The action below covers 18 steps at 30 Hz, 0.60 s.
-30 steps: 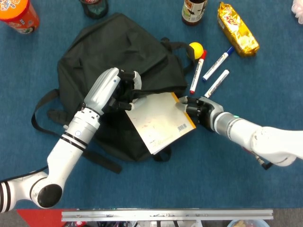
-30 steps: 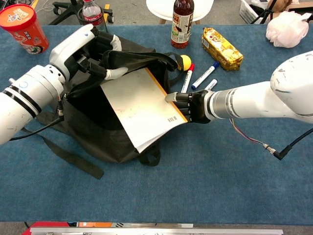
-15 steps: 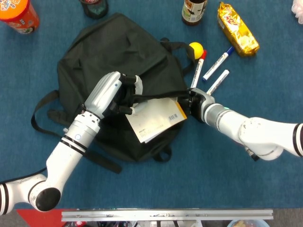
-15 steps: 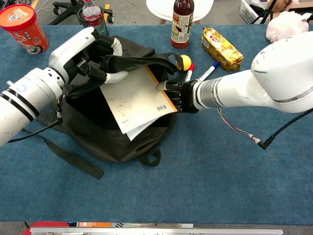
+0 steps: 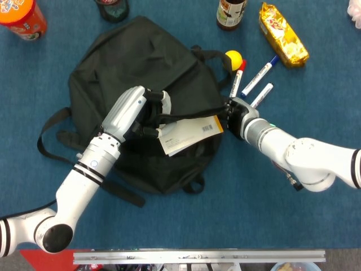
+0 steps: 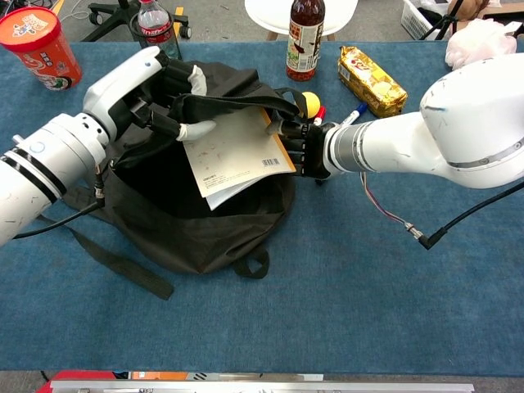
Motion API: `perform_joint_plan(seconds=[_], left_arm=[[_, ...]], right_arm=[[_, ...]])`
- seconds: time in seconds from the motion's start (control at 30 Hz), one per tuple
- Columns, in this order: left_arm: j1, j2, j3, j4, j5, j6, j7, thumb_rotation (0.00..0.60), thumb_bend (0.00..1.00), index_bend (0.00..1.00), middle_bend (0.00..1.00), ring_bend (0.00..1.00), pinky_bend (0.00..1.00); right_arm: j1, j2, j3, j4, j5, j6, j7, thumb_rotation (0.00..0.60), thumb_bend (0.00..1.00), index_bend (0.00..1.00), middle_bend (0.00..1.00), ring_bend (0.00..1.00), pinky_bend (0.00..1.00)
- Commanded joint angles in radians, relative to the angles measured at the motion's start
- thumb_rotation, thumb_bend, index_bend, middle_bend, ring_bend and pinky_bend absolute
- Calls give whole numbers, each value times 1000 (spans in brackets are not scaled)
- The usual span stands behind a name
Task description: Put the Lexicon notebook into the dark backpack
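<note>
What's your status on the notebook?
Left hand holds backpack flap open. Right hand grips notebook, partly inside opening. Nothing blocking.

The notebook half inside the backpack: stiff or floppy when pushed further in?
The notebook probably stays fairly stiff: its cover looks flat where the right robot hand holds its edge. Its lower pages fan slightly, so they might catch. The backpack looks floppy; the left robot hand holds its opening up.
</note>
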Motion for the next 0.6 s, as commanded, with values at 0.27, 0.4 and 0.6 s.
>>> perform_joint_plan(seconds=[0.27,0.4,0.6], left_arm=[[-2,6,-7,-19,-23,-5,8,600,268,719,699,598,780],[-2,14,-8,-24,-34,-11,11,600,269,717,696,597,780],[0,24,-6,-26,-48,-20,7,600,268,707,685,586,780]], right_arm=[[-44,-84,85,-12,8,100,-70,600,500,757,626,556,750],[-65,-99,112,-20,-7,94,-99,600,488,751,584,520,747],[-126,-98,139,-19,-70,15,-128,600,483,488,381,319,581]])
